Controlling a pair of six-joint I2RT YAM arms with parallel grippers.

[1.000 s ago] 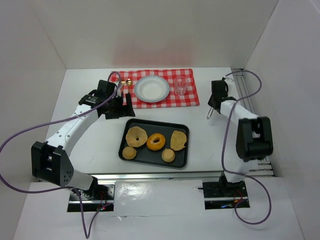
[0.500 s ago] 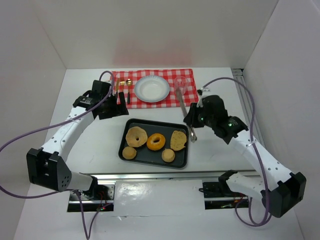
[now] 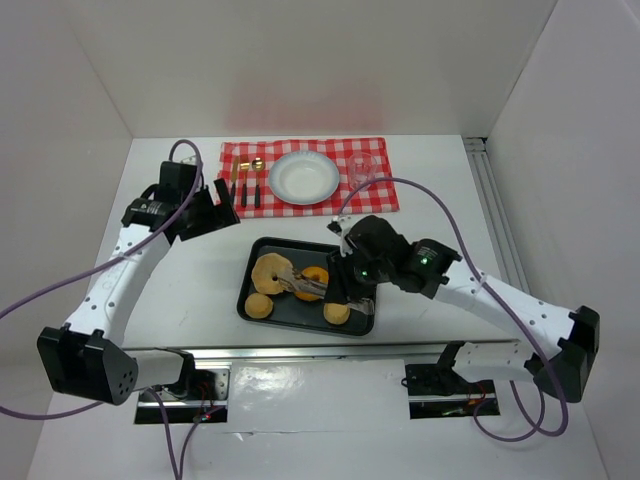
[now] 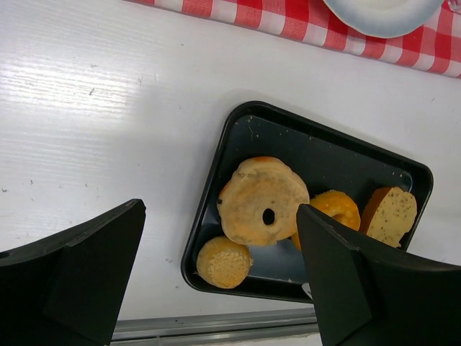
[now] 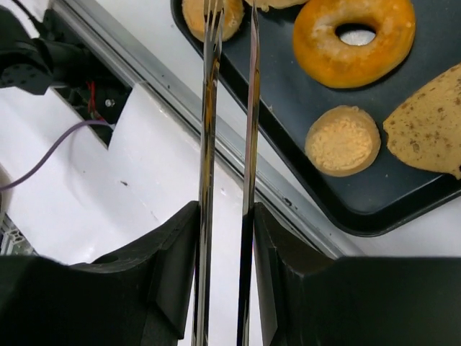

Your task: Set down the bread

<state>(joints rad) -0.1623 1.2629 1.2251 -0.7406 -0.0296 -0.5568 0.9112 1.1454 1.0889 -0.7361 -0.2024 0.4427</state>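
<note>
Two small buns, one bagel, one doughnut, one slice, one tray, one plate

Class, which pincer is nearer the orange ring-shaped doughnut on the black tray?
Right. The right pincer, gripping metal tongs, hovers over the black tray right beside the orange ring-shaped doughnut. The left pincer hangs off the tray, over the table beyond its far-left corner.

Bread cut off at top edge, partly behind tongs.
</note>
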